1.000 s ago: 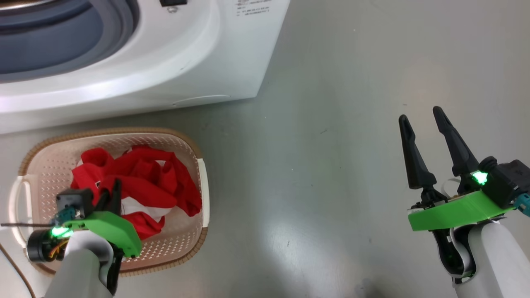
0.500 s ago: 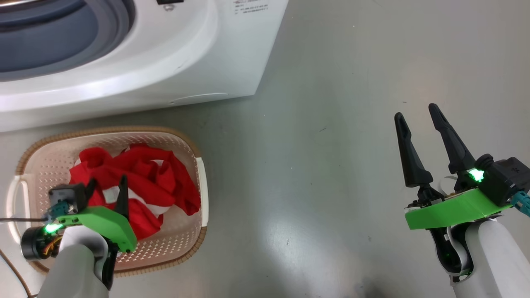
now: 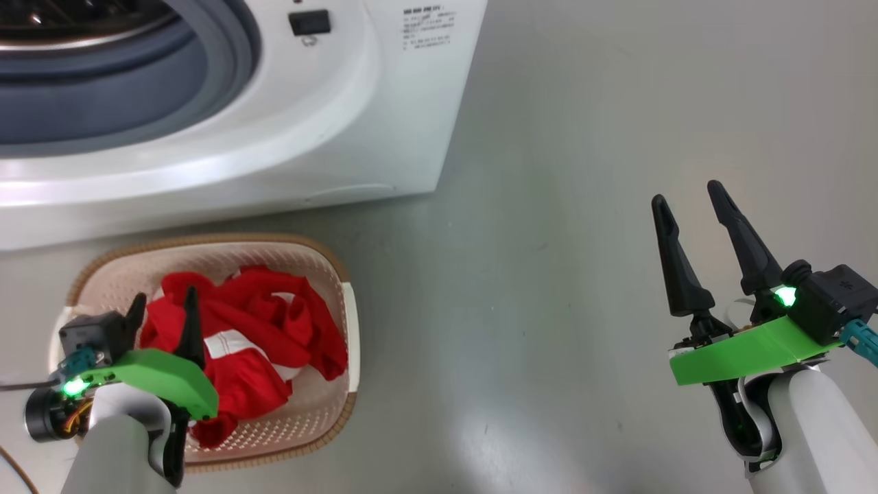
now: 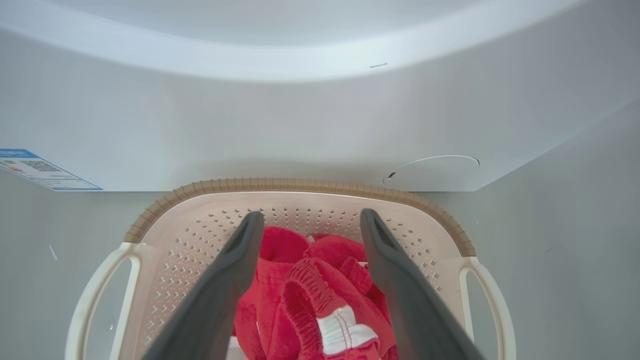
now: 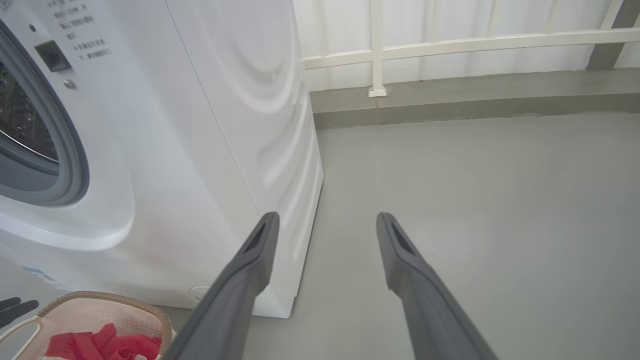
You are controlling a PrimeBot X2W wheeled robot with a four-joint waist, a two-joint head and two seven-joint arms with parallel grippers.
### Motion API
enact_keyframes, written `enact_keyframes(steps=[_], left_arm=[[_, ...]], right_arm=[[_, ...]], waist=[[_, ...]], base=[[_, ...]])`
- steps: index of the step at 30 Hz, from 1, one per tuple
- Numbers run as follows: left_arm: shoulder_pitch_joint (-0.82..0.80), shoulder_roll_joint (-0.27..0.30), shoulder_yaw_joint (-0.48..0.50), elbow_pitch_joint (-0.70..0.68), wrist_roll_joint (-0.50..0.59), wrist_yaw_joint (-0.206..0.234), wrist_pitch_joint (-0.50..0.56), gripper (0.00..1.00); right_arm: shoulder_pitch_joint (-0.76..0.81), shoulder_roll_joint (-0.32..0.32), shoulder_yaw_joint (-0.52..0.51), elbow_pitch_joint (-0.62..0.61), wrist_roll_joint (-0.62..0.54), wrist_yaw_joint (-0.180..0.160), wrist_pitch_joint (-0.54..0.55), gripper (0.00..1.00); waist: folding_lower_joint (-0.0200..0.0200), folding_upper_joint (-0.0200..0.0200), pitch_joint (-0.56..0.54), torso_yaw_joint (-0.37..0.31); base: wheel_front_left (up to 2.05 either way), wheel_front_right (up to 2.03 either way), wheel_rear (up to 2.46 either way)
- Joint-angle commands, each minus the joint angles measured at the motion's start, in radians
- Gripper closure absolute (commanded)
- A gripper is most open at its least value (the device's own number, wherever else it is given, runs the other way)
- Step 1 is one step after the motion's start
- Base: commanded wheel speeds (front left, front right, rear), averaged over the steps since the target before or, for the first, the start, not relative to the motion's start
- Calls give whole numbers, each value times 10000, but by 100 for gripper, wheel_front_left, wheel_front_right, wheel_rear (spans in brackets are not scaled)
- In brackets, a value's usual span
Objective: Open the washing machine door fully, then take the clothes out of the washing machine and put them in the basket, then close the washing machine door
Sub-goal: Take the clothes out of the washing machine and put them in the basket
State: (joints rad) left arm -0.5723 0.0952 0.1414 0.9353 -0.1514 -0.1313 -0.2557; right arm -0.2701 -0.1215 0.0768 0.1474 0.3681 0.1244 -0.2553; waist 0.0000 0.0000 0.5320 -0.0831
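Grey, glossy floor (image 3: 549, 309) runs out beside the washing machine (image 3: 384, 137). The basket (image 3: 206, 241) sits on it just ahead of the left gripper (image 4: 311, 215), close against the machine's front. That gripper's fingers stand spread wide and pinch nothing. The clothes (image 4: 310, 305) lie heaped in the basket, directly beneath and between the fingers. The right gripper (image 3: 686, 192) is spread just as wide and empty over bare floor, with the machine's corner off to its left.

The nearest risk sits between the left fingers, where a ribbed red cuff loops upward. A slanted lift could hook it on a finger and drag fabric out over the rim. The basket also looks light, so a brush from the left forearm would probably slide it across the smooth floor.

Beyond the left fingertips the drum opening is only partly in view, so it is hard to say whether any garment lies inside. Shutting the washing machine door on one would trap it against the grey seal (image 3: 226, 68).
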Motion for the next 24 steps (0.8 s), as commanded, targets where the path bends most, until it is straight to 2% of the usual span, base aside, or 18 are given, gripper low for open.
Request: enact_keyframes(steps=[1,24], left_arm=[[458,227,366,-404,-100,11,-61,0],[2807,-133,350,-4542,-260,7,-61,0]], right_arm=[[281,-75,204,-166,-8,63,-65,0],[1448,-246,114,161,159,63,-65,0]], waist=[[0,0,-400,105],[0,0,-2815,575]], base=[[0,0,0],[0,0,0]])
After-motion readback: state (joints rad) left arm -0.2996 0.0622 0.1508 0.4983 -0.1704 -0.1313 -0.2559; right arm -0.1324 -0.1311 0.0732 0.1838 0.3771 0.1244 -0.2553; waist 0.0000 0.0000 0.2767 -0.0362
